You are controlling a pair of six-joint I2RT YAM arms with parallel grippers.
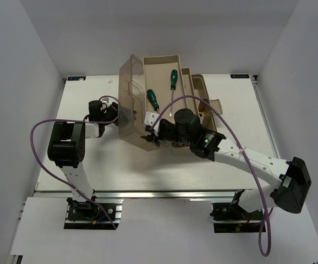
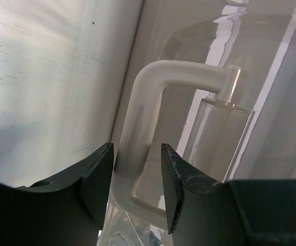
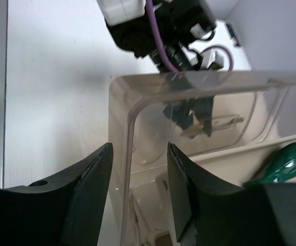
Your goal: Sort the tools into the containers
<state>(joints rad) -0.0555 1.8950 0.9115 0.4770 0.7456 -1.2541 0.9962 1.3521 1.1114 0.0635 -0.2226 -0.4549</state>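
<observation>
The beige toolbox [image 1: 162,69] stands at the table's middle with its trays folded out. Its translucent brownish lid [image 1: 130,104] hangs open to the left. Two green-handled screwdrivers [image 1: 174,78] [image 1: 153,99] lie in the top tray; one green handle shows in the right wrist view [image 3: 283,164]. My left gripper [image 1: 116,113] [image 2: 136,154] is open, its jaws straddling the white handle [image 2: 153,87] with a narrow gap. My right gripper [image 1: 148,132] [image 3: 139,154] is open astride the lid's front edge [image 3: 130,133]. The wrench and hex keys are hidden.
Lower tan compartments [image 1: 200,91] step out to the right of the top tray. The white table [image 1: 82,159] is walled by a grey enclosure. My left arm's wrist and purple cable [image 3: 153,25] sit just beyond the lid.
</observation>
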